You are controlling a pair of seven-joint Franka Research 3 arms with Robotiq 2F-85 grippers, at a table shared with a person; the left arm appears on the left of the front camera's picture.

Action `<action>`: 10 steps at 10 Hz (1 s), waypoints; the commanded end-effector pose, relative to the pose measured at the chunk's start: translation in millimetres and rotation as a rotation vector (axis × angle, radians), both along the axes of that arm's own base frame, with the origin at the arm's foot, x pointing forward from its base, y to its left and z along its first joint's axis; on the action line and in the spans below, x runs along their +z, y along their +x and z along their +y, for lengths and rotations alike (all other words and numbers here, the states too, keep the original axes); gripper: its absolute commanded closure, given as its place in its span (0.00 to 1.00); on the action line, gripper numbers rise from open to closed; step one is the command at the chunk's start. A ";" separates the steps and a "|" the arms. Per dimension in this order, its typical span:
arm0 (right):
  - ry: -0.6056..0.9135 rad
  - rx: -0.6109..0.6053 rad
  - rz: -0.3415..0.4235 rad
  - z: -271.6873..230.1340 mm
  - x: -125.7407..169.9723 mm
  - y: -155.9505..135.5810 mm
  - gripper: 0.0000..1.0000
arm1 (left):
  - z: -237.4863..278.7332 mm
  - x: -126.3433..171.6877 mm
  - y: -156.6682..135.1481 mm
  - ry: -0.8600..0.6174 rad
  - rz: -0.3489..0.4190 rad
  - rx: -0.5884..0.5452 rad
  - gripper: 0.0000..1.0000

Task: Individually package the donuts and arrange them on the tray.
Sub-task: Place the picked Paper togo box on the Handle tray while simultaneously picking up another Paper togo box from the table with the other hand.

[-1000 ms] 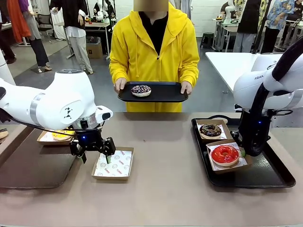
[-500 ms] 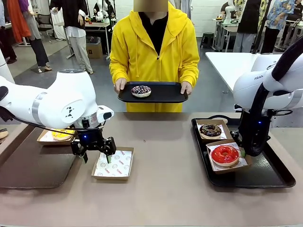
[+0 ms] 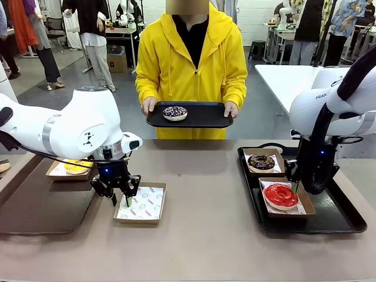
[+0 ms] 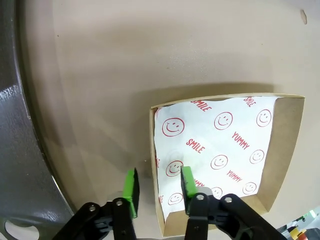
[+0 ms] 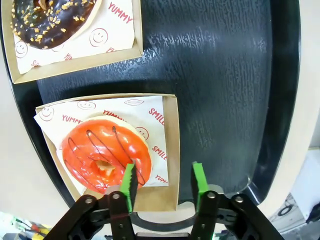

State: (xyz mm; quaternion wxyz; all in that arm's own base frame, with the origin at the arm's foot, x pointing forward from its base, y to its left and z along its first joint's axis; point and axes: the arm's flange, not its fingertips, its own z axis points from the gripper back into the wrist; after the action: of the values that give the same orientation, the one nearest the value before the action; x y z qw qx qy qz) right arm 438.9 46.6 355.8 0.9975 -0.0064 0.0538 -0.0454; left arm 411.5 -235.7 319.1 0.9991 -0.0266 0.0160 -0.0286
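1. At the far left of the front view, the yellow-iced donut (image 3: 76, 168) sits in its own carton behind the left arm, on a dark tray (image 3: 35, 205) on the bench (image 3: 205, 235).
2. Lower left of centre, the left gripper (image 3: 121, 198) hangs over the near-left wall of the empty box (image 3: 141, 204). In the wrist view its fingers (image 4: 131, 186) stand partly spread, one pad outside the wall and one inside over the smiley paper; I cannot tell whether they pinch it.
3. Upper centre, the person holds a black serving tray (image 3: 202, 119) carrying the white-sprinkled donut (image 3: 175, 112), well beyond the empty box. I judge the left arm the nearer one to receive it.
4. Right of centre, the chocolate donut (image 3: 261, 162) and the red donut (image 3: 281, 195) lie boxed on the black tray (image 3: 335, 217).
5. The right gripper (image 5: 162, 186), fingers part-spread and holding nothing, straddles the red donut's box wall.
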 end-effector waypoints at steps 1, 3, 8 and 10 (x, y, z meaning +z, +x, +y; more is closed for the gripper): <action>0.016 0.009 0.008 0.0 -0.4 2.5 0.00 | -6.1 -0.3 3.7 0.024 0.007 0.018 1.00; 0.021 0.009 0.002 -1.5 1.0 0.9 0.00 | -6.0 -0.9 4.3 0.026 0.011 0.019 1.00; 0.134 0.036 -0.046 -19.2 22.6 -10.0 0.00 | -6.9 5.2 6.5 0.020 0.034 0.045 1.00; 0.369 0.059 -0.118 -61.0 67.3 -28.7 0.00 | -6.4 28.3 7.3 0.003 0.001 0.046 1.00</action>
State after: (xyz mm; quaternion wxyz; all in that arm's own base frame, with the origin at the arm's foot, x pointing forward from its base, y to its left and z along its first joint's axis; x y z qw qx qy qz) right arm 430.9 11.2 404.4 0.9940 0.1057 0.0105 -0.0264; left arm 418.4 -238.9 332.2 0.9992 -0.0271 0.0192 -0.0207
